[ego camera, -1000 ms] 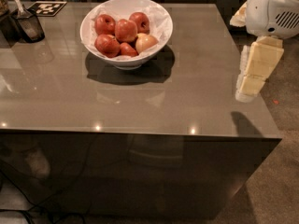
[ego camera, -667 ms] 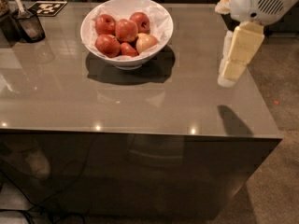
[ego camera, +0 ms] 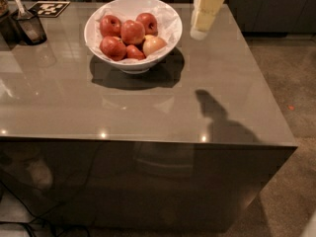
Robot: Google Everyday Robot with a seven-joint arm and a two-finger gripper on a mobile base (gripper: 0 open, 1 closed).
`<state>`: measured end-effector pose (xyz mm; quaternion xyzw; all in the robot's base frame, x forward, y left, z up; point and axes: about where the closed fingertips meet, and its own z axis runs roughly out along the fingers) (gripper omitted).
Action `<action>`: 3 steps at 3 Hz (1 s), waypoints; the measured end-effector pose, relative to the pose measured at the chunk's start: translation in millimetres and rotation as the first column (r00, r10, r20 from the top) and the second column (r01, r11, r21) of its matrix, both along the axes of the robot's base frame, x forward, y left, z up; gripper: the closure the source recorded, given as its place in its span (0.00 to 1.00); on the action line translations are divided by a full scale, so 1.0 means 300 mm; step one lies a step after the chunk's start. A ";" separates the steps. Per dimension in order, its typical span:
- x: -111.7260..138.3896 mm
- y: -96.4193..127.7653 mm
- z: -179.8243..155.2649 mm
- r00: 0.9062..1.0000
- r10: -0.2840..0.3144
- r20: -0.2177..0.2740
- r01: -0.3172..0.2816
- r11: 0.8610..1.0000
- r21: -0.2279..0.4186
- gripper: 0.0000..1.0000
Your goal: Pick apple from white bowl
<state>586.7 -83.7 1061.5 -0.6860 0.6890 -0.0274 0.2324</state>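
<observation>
Desk: you have a wide, glossy grey-brown top filling most of the view, with a dark front panel below and carpeted floor to its right. An arm-shaped shadow lies on the top toward the front right edge.

White bowl: sits on the desk toward the back, left of centre. It is lined with crinkled white paper, with six apples piled inside.

Gripper: pale cream, comes down from the top edge. It hangs in the air just right of the bowl's rim, above the desk, touching nothing. You cannot tell whether its jaws are released or clenched.

Dark container: back left corner, with a utensil handle sticking up out of it. Beside it a black-and-white patterned card lies flat.

Apple: red with an orange-yellow blush, in the middle of the pile in the bowl, ungrasped. A pale tan apple touches it on the right. A small dark-red apple sits just in front.
</observation>
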 end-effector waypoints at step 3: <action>0.145 0.120 0.068 0.995 0.031 0.093 -0.038 0.997 0.075 0.00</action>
